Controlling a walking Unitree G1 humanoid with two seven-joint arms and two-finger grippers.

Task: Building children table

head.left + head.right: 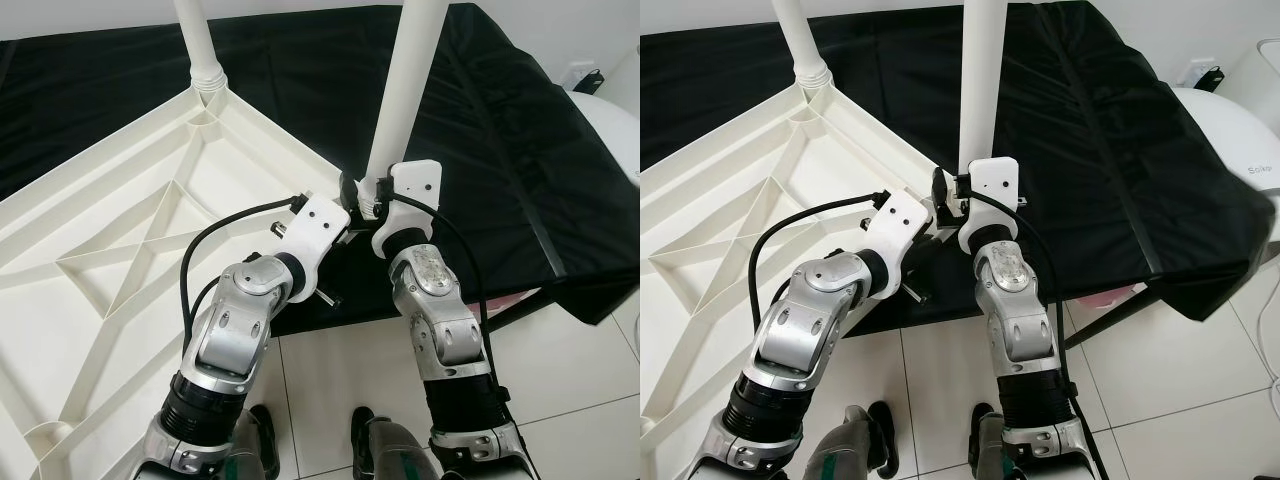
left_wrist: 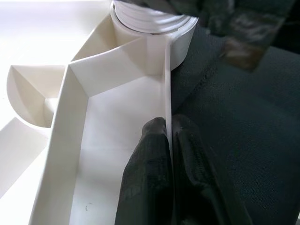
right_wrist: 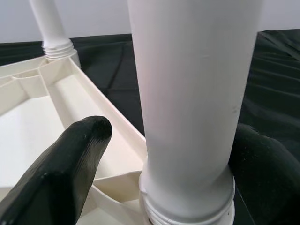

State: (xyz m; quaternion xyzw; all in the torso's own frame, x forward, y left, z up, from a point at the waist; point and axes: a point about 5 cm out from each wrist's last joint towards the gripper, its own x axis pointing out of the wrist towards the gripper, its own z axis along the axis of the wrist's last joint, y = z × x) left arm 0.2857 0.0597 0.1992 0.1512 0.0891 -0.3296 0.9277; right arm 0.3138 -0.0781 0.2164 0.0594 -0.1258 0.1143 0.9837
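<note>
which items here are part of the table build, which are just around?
In the job:
tabletop, upside down, left gripper pinching its rim
near leg, upright, right gripper around its base
far leg, standing in its corner socket

Just around:
black cloth under the tabletop
white appliance on the right
tiled floor

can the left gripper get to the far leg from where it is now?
Probably not as things stand. The left gripper is pinched on the tabletop's rim, and the far leg stands at the corner well beyond it. It would have to let go first; the ribbed underside between looks unobstructed.
</note>
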